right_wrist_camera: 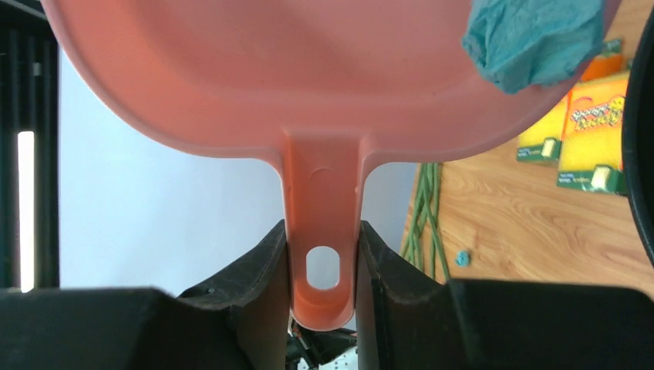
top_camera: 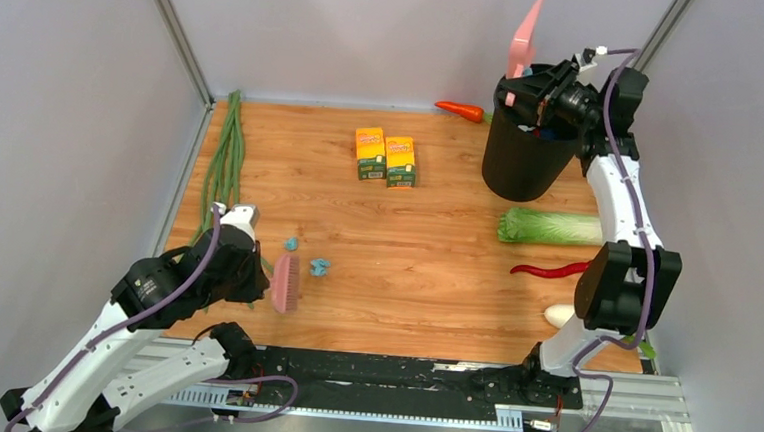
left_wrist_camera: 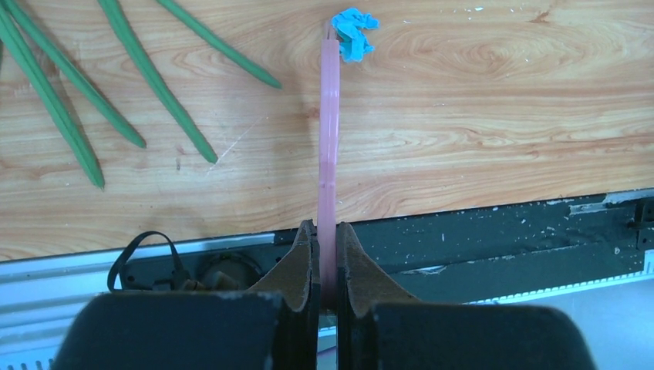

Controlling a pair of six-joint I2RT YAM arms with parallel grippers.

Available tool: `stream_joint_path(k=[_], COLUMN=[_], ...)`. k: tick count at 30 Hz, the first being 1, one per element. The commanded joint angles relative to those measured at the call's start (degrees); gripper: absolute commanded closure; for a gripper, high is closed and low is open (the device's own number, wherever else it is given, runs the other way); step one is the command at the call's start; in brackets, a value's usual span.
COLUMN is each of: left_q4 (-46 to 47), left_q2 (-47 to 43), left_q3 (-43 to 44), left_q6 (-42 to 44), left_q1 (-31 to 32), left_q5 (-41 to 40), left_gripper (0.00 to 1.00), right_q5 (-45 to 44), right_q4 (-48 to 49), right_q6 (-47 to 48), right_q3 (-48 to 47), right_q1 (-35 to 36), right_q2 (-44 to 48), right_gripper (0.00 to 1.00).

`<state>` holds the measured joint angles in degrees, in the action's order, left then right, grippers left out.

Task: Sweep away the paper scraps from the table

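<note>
Left claw (left_wrist_camera: 327, 230): clenched on the thin handle of a pink brush (left_wrist_camera: 329, 139), both fingers pressed flat against it; in the overhead view this claw (top_camera: 259, 274) sits low over the near-left part of the desk (top_camera: 433, 299), with the brush (top_camera: 286, 282) head held above the wood. Right claw (right_wrist_camera: 322, 231): clenched on the handle of a pink dustpan (right_wrist_camera: 270, 77), just above the hang hole at the handle's end; seen from overhead, this claw (top_camera: 519, 89) is raised at the far right, with the dustpan (top_camera: 524, 34) tilted steeply upward above a black bin (top_camera: 527, 160). Paper scraps: one teal wad (right_wrist_camera: 532, 38) lies against the upper right of the dustpan's pan. Two more remain on the desk near the brush, one just right of its head (top_camera: 320, 266) and one a little farther back (top_camera: 291, 243). The left wrist view shows a wad (left_wrist_camera: 353, 32) just beside the brush's far end. Other contents of the desk: a bundle of long green beans (top_camera: 226, 156) along the left edge; two yellow-orange boxes (top_camera: 385, 156) side by side at the far centre; a carrot (top_camera: 462, 111) at the far edge, left of the bin; a pale green cabbage (top_camera: 553, 227) lying near the bin; a red chilli (top_camera: 553, 272) nearer than the cabbage; and a white item (top_camera: 559, 314) at the near right, partly hidden by the right arm.
</note>
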<state>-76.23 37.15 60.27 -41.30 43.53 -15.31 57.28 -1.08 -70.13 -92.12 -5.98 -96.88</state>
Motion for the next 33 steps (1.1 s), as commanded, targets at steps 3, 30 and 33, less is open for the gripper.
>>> stream_joint_path(k=[3, 30, 33], left_q4=[1.35, -0.33, 0.37], left_q2=[-2.08, -3.05, -2.52], left_q3=[-1.03, 1.51, 1.96], left_q6=[-2.38, -4.58, -4.49], left_q1=[0.15, 0.15, 0.15], left_q5=[-0.25, -0.33, -0.25], left_gripper=[1.00, 1.00, 1.00], right_q5=[-1.80, -9.66, -1.14], right_q4=[51.73, 72.14, 51.08], right_q6=[-37.03, -56.28, -41.20], right_q3=[11.41, 14.97, 5.22], right_q1=[-1.84, -4.13, -3.78], right_q2=[3.19, 3.18, 4.50], right_gripper=[1.00, 1.00, 1.00])
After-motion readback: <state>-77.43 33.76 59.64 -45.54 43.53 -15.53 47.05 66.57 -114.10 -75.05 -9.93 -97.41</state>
